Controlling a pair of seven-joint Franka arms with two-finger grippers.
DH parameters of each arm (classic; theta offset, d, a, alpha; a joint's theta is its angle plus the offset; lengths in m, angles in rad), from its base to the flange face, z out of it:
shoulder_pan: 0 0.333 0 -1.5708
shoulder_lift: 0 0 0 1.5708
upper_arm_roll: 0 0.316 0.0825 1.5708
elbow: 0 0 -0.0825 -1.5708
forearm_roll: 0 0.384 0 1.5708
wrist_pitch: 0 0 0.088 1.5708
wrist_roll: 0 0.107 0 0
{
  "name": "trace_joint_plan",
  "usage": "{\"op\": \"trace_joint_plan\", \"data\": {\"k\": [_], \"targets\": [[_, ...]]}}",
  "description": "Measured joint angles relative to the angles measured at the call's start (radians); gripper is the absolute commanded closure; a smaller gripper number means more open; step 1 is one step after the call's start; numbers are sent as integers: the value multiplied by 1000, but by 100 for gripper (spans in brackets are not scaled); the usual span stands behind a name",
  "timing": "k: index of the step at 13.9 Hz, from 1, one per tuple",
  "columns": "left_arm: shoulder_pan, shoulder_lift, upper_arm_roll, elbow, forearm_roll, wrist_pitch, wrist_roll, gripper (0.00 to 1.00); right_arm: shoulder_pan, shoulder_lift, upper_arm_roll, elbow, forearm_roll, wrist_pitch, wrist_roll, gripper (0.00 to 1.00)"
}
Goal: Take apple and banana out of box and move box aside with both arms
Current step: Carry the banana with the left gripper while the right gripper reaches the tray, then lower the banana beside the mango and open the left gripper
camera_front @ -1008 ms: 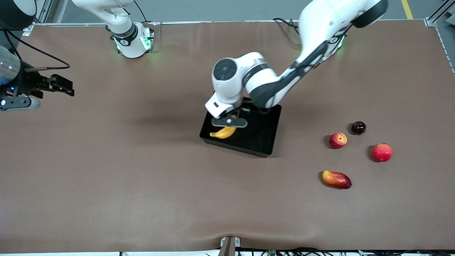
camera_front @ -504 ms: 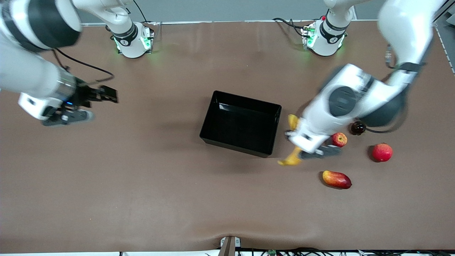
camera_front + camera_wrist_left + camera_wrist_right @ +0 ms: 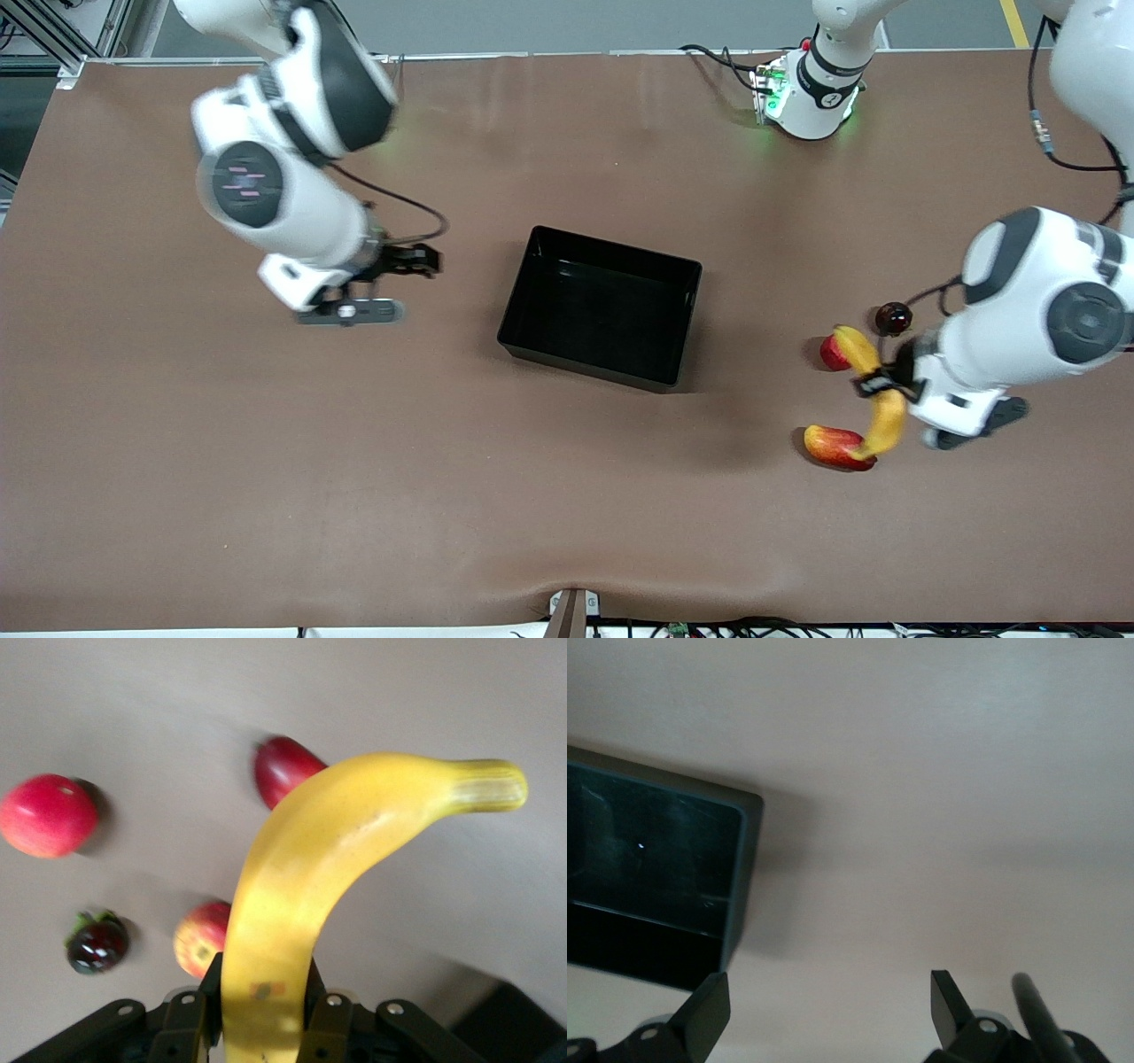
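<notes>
My left gripper [image 3: 877,384] is shut on the yellow banana [image 3: 873,403] and holds it in the air over the small red apple [image 3: 829,353] and the mango [image 3: 831,446]. In the left wrist view the banana [image 3: 337,850] stands up from between the left gripper's [image 3: 263,1010] jaws, with the apple [image 3: 197,939] below it. The black box [image 3: 586,367] stands mid-table with nothing in it. My right gripper [image 3: 423,262] is open and holds nothing, high over the table beside the box toward the right arm's end. The right wrist view shows its [image 3: 828,992] spread jaws and a box corner [image 3: 740,868].
A dark round fruit [image 3: 893,317] lies beside the apple, farther from the front camera. The larger pinkish-red fruit [image 3: 46,815] shows only in the left wrist view; the left arm covers it in the front view. The mango [image 3: 285,769] lies under the banana.
The left arm has carried the banana out of the box to above the loose fruits. The right arm has swung from the table's end to beside the box.
</notes>
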Motion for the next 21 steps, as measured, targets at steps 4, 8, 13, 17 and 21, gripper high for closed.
{"op": "trace_joint_plan", "data": {"k": [4,8,13,17,21], "targets": [[2,69,154,-5,65,138,124,100,106,81,0,-33,0,124,146,0],[-5,163,254,-13,102,258,142,100,166,153,0,-61,0,276,236,0],[-13,225,299,-19,172,301,145,59,204,196,-1,-195,0,491,311,32],[-25,235,297,-15,186,306,145,0,238,240,-1,-208,0,536,352,100],[-12,176,189,21,183,218,167,0,238,242,-9,-207,0,521,353,100]]}}
